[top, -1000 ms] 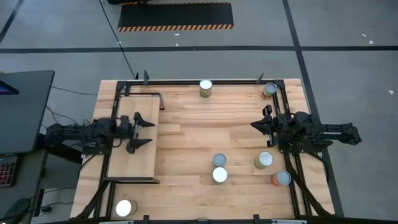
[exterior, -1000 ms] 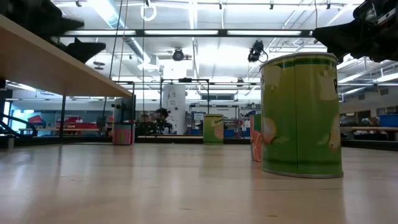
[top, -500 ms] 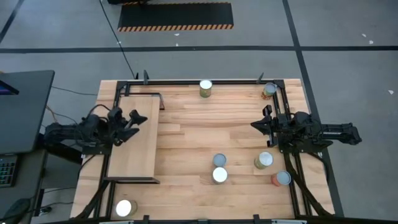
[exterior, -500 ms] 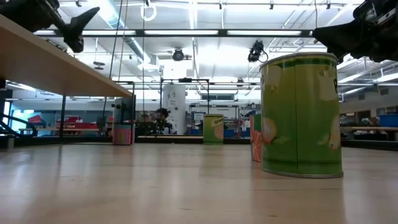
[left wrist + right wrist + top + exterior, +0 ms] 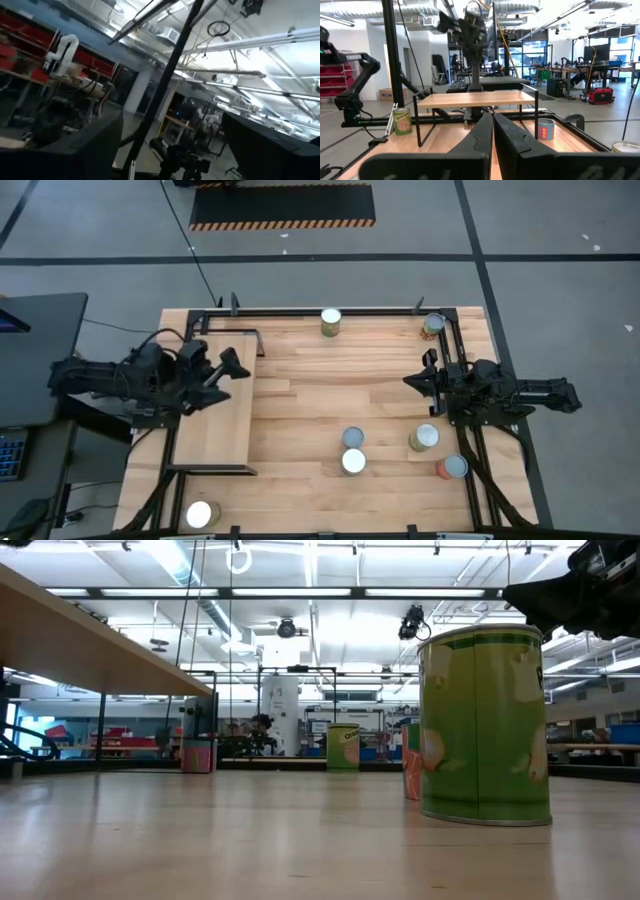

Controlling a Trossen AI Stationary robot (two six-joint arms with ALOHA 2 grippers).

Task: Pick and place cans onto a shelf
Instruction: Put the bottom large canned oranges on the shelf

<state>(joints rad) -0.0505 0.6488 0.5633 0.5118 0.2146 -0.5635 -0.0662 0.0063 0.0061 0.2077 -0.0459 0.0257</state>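
Overhead, left gripper (image 5: 232,367) above the shelf (image 5: 215,425), jaws wide and empty, right gripper (image 5: 413,381) parked, jaws closed.

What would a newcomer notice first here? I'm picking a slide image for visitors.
The big green-labelled tin can fills the right of the low view, standing upright on the plank wooden tabletop. From above, more silver-topped cans are scattered across it, while the pale-wood, black-framed shelf on the left holds none. The left gripper hovers over the shelf, jaws open.
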